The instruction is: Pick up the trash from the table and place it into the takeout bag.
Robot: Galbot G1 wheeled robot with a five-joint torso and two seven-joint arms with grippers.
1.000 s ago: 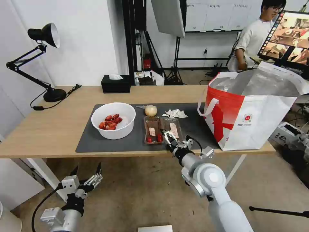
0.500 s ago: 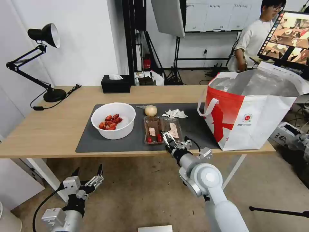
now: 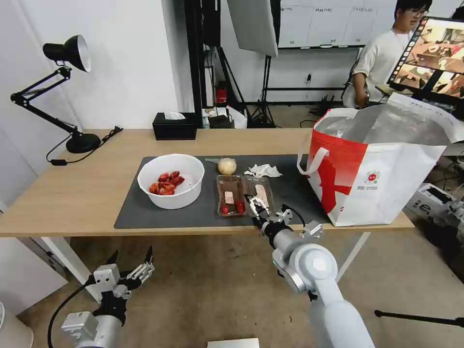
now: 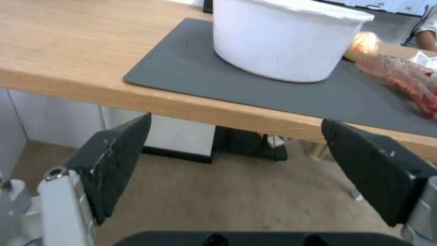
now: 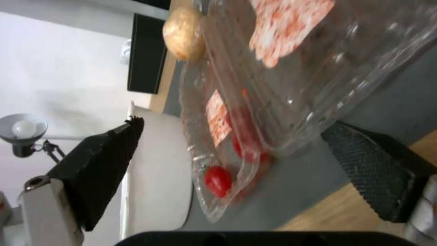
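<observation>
On the dark mat [image 3: 145, 212] of the light-wood table [image 3: 87, 193] lies the trash: a white bowl [image 3: 174, 199] with red scraps, a clear clamshell tray [image 3: 234, 183], a crumpled tissue [image 3: 262, 170] and a wrapped beige ball [image 3: 226, 166]. My right gripper [image 3: 255, 204] is open at the tray's near edge. In the right wrist view the tray [image 5: 291, 89] lies between its spread fingers [image 5: 104, 171]. The takeout bag [image 3: 386, 179] stands open at the table's right end. My left gripper [image 3: 130, 263] hangs open below the table's front edge, facing the bowl [image 4: 282, 44].
A black tissue box [image 3: 174, 126] and a black desk lamp [image 3: 67, 53] stand at the back of the table. A person stands behind the bag near a monitor [image 3: 435, 48]. Brown floor lies in front of the table.
My right gripper has edged slightly forward at the tray's near edge. The left arm and the trash have not moved.
</observation>
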